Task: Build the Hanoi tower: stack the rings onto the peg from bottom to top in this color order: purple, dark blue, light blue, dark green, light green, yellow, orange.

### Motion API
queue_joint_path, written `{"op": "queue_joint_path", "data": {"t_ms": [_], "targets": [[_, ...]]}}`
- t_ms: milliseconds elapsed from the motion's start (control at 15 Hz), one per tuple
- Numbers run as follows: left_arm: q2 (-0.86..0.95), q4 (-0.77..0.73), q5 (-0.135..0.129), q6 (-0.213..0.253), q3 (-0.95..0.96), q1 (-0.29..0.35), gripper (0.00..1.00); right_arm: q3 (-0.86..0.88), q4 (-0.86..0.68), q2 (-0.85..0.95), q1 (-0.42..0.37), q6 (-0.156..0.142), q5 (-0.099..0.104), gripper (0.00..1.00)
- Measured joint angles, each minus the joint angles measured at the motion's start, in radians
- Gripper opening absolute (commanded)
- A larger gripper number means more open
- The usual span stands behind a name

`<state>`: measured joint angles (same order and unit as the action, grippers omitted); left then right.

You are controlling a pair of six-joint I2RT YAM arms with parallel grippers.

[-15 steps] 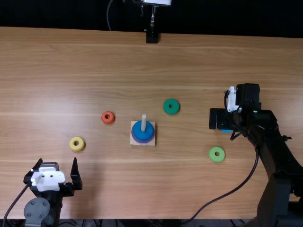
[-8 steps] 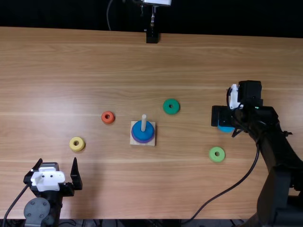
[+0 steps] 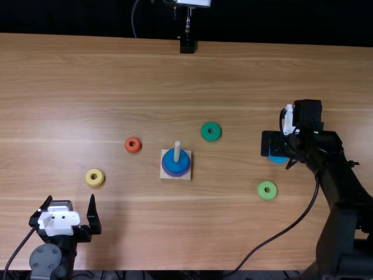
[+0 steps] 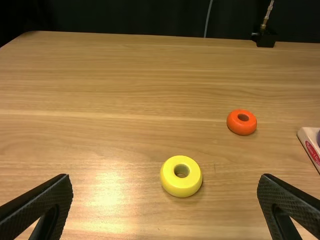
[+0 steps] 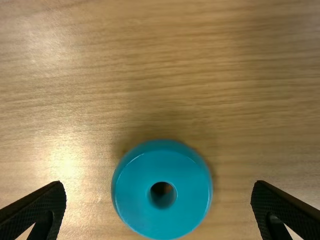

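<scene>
The right gripper (image 5: pixel 159 185), fingers parted around the light blue ring (image 5: pixel 162 221) on the table (image 3: pixel 116 70), should centre and close evenly — an off-centre pinch may tip it. The left gripper (image 3: pixel 70 198) is open. One peg (image 3: pixel 177 153) bears two rings — purple (image 3: pixel 176 174), dark blue (image 3: pixel 174 164); five lie loose.

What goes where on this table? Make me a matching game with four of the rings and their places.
Rings:
1. dark blue ring
2. yellow ring
3. light blue ring
4. dark green ring

Places:
A. loose, closest to the left hand
B. loose, beyond and to the right of the peg in the top view
C. around the peg, on top of the purple ring
D. loose, closest to the right hand

Right pairs: 1-C, 2-A, 3-D, 4-B
</scene>
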<state>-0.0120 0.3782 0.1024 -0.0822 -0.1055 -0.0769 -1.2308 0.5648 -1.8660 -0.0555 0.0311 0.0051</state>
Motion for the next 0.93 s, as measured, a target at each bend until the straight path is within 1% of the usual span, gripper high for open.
{"op": "queue_joint_path", "data": {"t_ms": [133,400,467,533,600,667,733,933], "targets": [[0.0,0.0,0.0,0.0,0.0,0.0,1.0,0.0,0.008,-0.047,0.0,0.0,0.003,1.0],[0.0,0.0,0.0,-0.001,0.0,0.0,1.0,-0.002,0.044,-0.049,0.0,-0.001,0.004,1.0],[0.0,0.0,0.0,-0.001,0.0,0.0,1.0,-0.002,0.045,-0.049,0.0,-0.001,0.004,0.82],[0.0,0.0,0.0,-0.001,0.0,0.0,1.0,-0.002,0.045,-0.049,0.0,-0.002,0.004,0.51],[0.0,0.0,0.0,0.0,0.0,0.0,1.0,-0.002,0.043,-0.049,0.0,-0.002,0.006,0.25],[0.0,0.0,0.0,-0.001,0.0,0.0,1.0,-0.002,0.043,-0.049,0.0,-0.003,0.006,0.09],[0.0,0.0,0.0,0.0,0.0,0.0,1.0,-0.002,0.043,-0.049,0.0,-0.003,0.006,0.0],[0.0,0.0,0.0,0.0,0.0,0.0,1.0,-0.002,0.042,-0.049,0.0,-0.003,0.005,0.0]]}}
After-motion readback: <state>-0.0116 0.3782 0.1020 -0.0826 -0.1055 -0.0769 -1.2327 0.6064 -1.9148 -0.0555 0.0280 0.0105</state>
